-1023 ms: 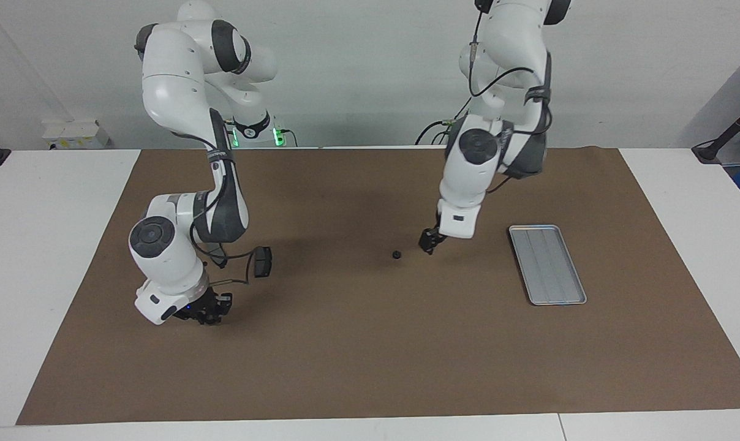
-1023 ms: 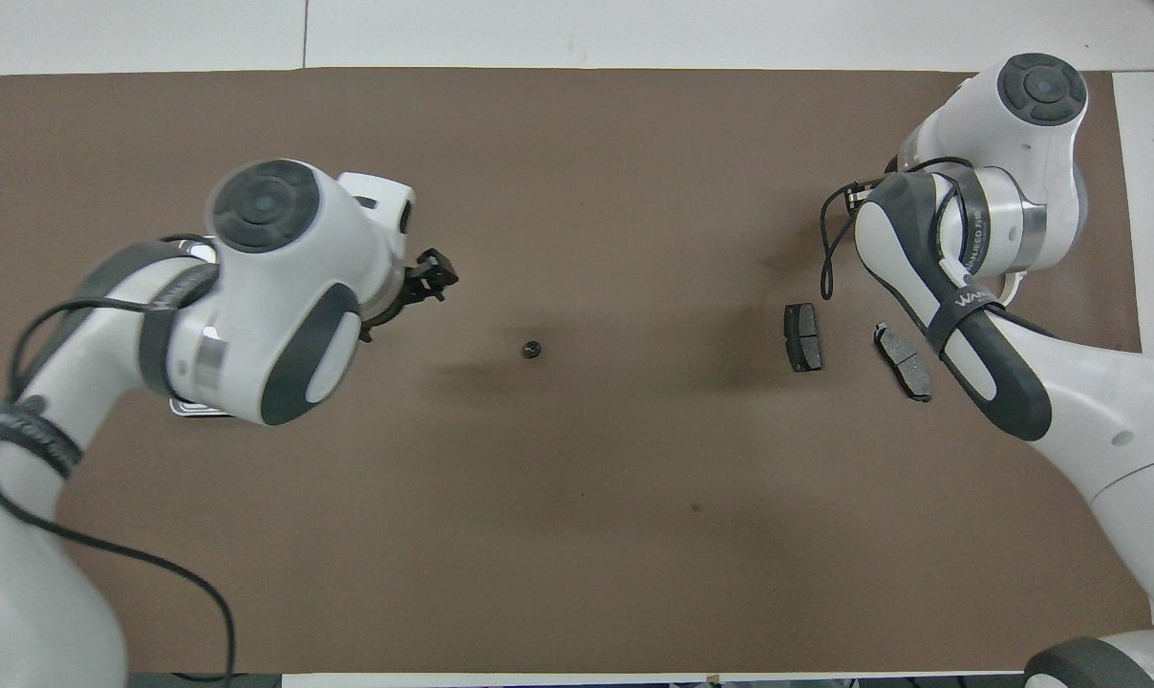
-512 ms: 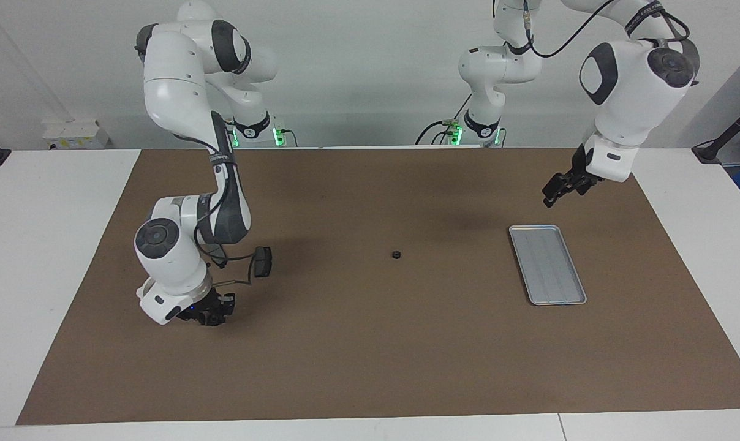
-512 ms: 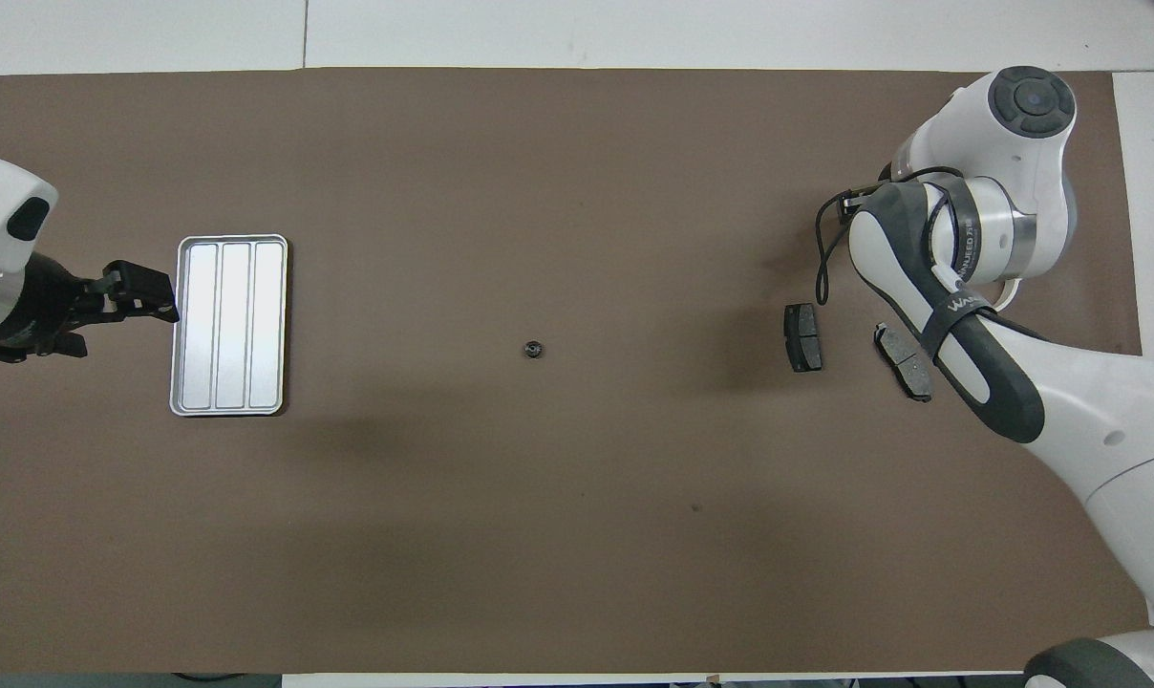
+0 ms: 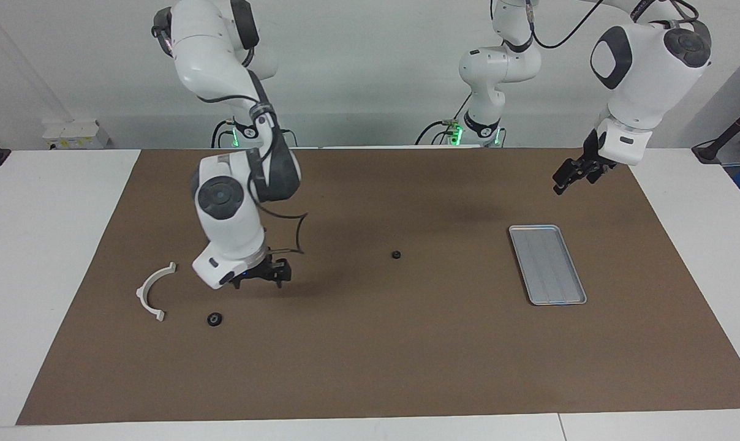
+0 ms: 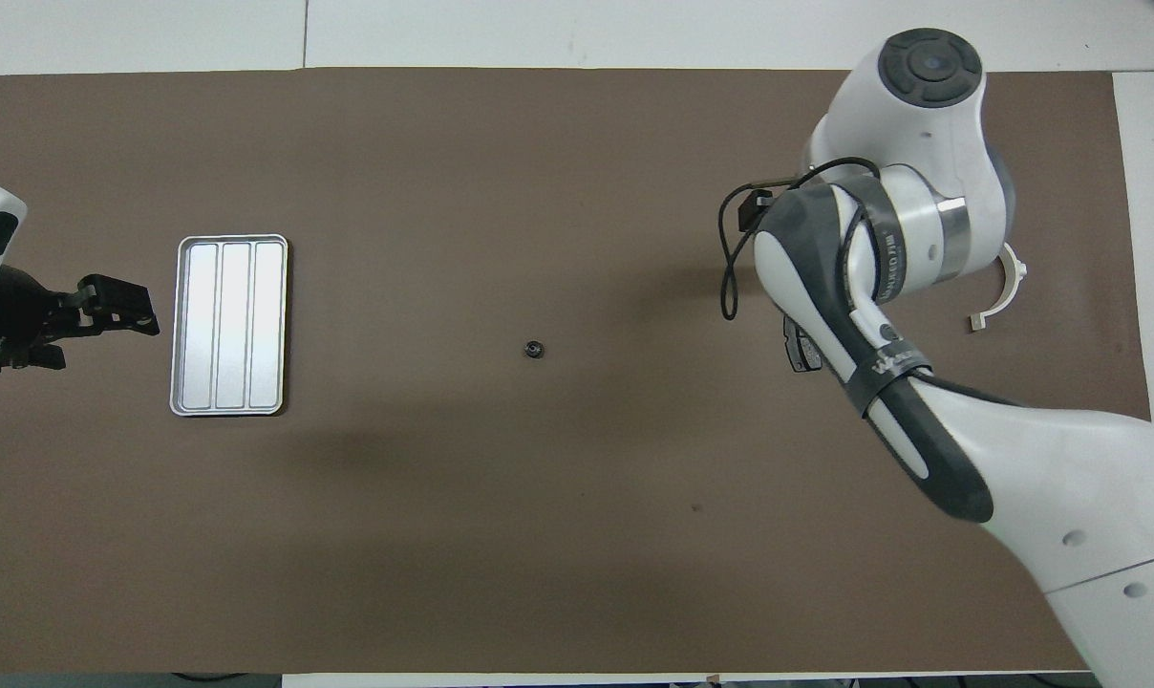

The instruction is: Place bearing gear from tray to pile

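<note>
Now you see the tray (image 5: 547, 264) at the right of the facing view with its ribbed floor bare. One bearing gear (image 5: 396, 254) sits mid-frame on the brown mat (image 5: 370, 367); another gear (image 5: 214, 319) lies at lower left by the white arc (image 5: 152, 293). Your right gripper (image 5: 263, 280) hangs above the mat near them, jaws apart, holding nothing. Your left gripper (image 5: 575, 173) hovers at upper right, jaws spread, holding nothing.

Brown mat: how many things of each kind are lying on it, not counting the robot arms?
Small black gears: 2
White arc: 1
Silver tray: 1
Dark pad, partly hidden under the right arm: 1
Total showing: 5
</note>
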You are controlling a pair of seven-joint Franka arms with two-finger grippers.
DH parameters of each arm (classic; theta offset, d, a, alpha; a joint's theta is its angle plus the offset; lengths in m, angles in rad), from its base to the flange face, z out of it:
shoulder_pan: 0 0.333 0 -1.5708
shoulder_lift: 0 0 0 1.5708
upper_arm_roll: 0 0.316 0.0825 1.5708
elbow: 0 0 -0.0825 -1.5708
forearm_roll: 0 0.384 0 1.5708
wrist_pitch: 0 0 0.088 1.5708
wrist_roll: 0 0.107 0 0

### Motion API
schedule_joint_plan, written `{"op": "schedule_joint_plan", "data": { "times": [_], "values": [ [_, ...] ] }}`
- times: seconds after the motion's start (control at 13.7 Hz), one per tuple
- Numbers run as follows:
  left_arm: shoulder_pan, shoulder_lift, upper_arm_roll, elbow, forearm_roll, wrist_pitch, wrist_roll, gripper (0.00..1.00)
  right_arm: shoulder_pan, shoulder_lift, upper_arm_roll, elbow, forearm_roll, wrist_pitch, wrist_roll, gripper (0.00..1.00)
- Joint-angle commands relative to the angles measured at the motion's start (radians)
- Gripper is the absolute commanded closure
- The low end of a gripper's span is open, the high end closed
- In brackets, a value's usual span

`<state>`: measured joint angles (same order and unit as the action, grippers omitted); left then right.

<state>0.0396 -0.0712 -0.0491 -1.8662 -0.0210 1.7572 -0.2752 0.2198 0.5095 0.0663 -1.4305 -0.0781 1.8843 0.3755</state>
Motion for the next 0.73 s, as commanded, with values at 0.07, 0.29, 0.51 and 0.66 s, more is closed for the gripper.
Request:
{"op": "schedule_joint_plan", "data": {
  "times": [0.07,0.29,0.51,0.66],
  "values": [
    [0.054,0.059,-0.037,0.084,0.001,-0.051,0.025,0.00,0.194,0.010,-0.002,0.033,0.058,-0.005,0.433,0.00],
    [0.059,0.044,-0.051,0.071,-0.004,-0.064,0.040,0.00,0.352,0.047,-0.003,0.033,0.052,0.030,0.641,0.00],
    [0.059,0.042,-0.051,0.070,-0.004,-0.065,0.047,0.00,0.421,0.113,-0.006,0.041,0.037,0.098,0.740,0.00],
    [0.057,0.042,-0.049,0.070,-0.004,-0.064,0.047,0.00,0.434,0.142,-0.006,0.053,0.021,0.122,0.753,0.00]
  ]
}}
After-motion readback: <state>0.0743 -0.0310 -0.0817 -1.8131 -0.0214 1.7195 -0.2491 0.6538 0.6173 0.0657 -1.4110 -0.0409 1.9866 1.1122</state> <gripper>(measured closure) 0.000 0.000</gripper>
